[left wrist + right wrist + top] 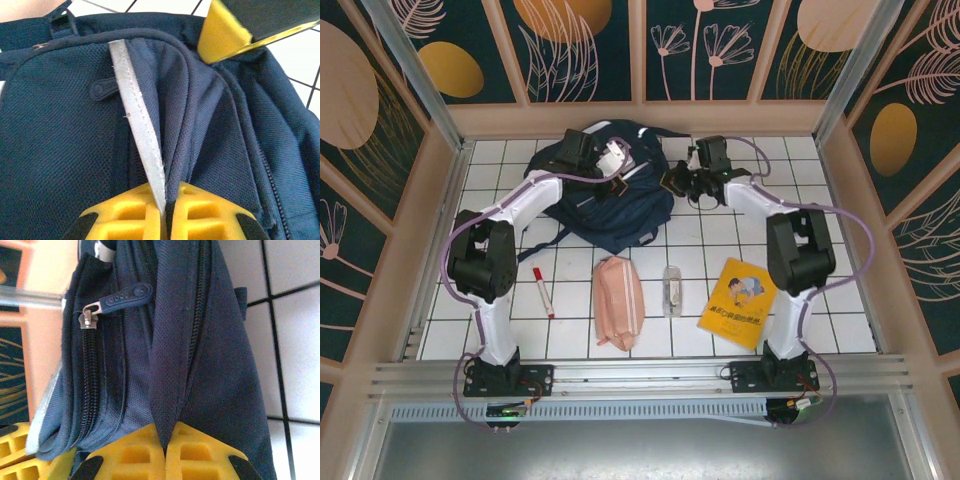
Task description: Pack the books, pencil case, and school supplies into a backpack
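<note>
The left gripper [165,214] is seen closed, its yellow fingers [130,215] pressed together on a grey reflective strip [136,125] and on the fold of navy fabric beside it, both part of the backpack [55,150]. The strip runs from between the fingers up across the mesh-textured panel, and a small dark tab [102,89] is seen just to its left. The right gripper [165,444] is likewise closed, with a ridge of the backpack's navy cloth pinched between its yellow fingers. A closed zipper [90,385] with a metal slider and a dark rubber pull [122,297] is seen left of that ridge, and a second zipper line is seen along the ridge's upper right. From above, both grippers are found at the far part of the white tiled table [820,330]. The left one is placed over the backpack's upper middle and the right one at its right edge, and the bag itself is lying close to the back wall. Nearer the arm bases, four things are laid in a row, apart from one another and outside the bag. The red-and-white marker pen [542,292] is at the left, followed by the salmon-pink pencil case [618,302] and the small clear case [671,290]. The yellow book [738,302] is at the right, cover up, just beside the right arm.
</note>
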